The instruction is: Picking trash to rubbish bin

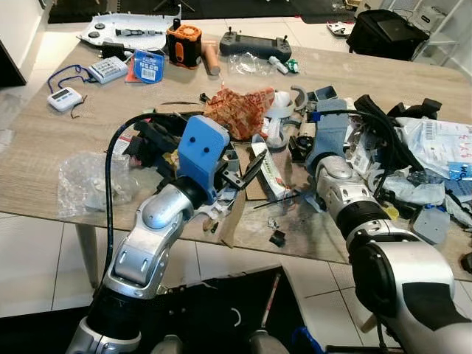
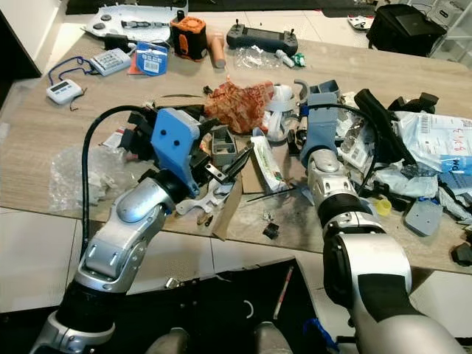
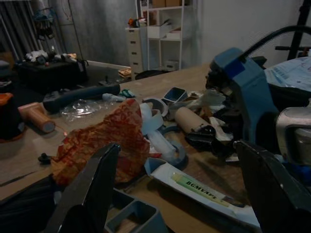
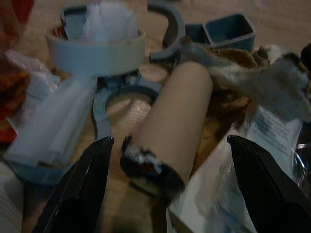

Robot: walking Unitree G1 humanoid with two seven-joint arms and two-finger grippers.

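A cluttered wooden table point(image 1: 44, 140) carries the trash. A crumpled orange-red wrapper point(image 1: 240, 110) lies mid-table, and a long white packet point(image 1: 269, 171) sits just in front of it. My left gripper point(image 1: 247, 175) hovers low over the table beside that packet and is open, fingers point(image 3: 87, 194) spread wide, with the wrapper point(image 3: 102, 141) ahead of it. My right gripper point(image 4: 170, 189) is open too. A brown cardboard tube point(image 4: 175, 121) lies lengthwise between its fingertips, its torn end nearest me. A white tape roll point(image 4: 95, 48) stands just beyond the tube.
A black controller point(image 1: 256, 46) and an orange-black device point(image 1: 184, 44) sit at the table's far side. A clear plastic bag point(image 1: 92, 183) lies near the front left edge. Black cables point(image 1: 383, 125) and a mailing bag point(image 1: 442, 144) crowd the right. A black bag point(image 1: 387, 33) rests on the floor.
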